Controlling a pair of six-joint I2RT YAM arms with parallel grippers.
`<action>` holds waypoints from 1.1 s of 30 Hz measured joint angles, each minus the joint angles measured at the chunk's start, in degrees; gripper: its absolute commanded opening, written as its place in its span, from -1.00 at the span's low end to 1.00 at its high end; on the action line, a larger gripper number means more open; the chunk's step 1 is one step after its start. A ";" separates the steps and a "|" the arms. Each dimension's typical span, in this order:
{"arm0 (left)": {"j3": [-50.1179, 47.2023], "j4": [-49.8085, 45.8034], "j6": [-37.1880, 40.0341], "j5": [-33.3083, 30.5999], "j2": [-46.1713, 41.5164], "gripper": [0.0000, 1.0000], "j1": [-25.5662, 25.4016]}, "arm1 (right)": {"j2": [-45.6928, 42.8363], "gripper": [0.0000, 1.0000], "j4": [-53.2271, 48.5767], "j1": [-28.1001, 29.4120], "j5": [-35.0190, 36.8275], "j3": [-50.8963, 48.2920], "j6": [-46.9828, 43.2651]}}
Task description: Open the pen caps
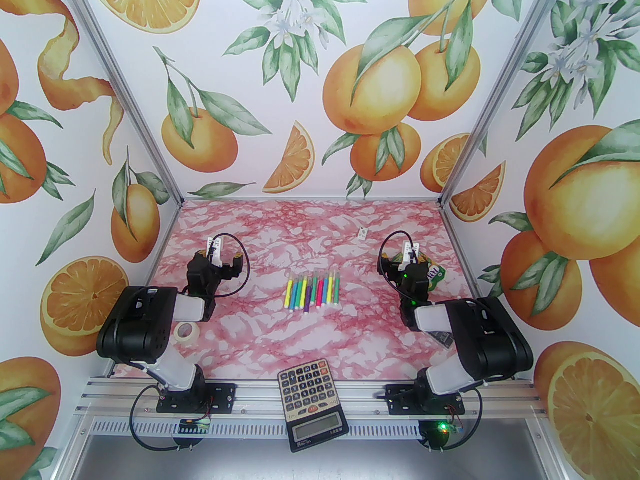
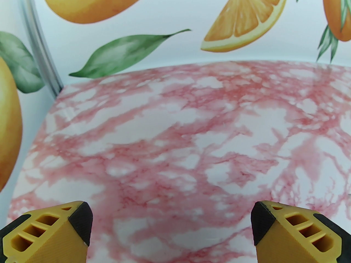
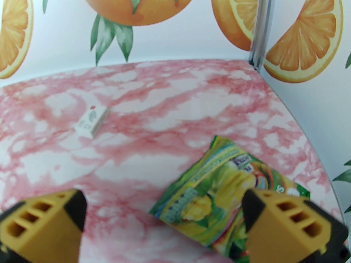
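Pens [image 1: 314,293] with pen caps [image 1: 320,275] are laid side by side on the worktop [image 1: 280,333]. The left end effector [image 2: 171,223] and right end effector [image 3: 164,212] are held wide open, empty.

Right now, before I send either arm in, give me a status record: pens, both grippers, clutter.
pens: one row at centre, lying side by side, ungripped; caps too small to judge
left gripper: open, empty, over bare table
right gripper: open, empty, over the snack pouch
clutter: calculator at near edge, tape roll near-left, small white box far right
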 measured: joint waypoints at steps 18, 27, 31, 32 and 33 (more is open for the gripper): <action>0.00 0.02 0.00 -0.28 -0.02 0.99 0.00 | 0.00 1.00 0.04 0.00 0.00 0.00 -0.02; 8.72 -19.12 -0.02 -6.56 -9.60 1.00 -3.19 | -8.35 1.00 -7.87 3.34 2.71 1.49 -1.64; 12.37 -26.14 -0.59 -8.04 -15.04 1.00 -5.79 | -13.57 0.99 -19.21 5.73 5.62 7.23 -1.42; 12.74 -27.74 -0.96 -8.04 -15.98 1.00 -6.23 | -14.40 0.98 -21.68 6.36 6.29 8.39 -1.40; 12.94 -29.68 -1.57 -8.15 -16.98 1.00 -6.69 | -15.47 0.96 -25.70 7.28 7.08 10.23 -0.92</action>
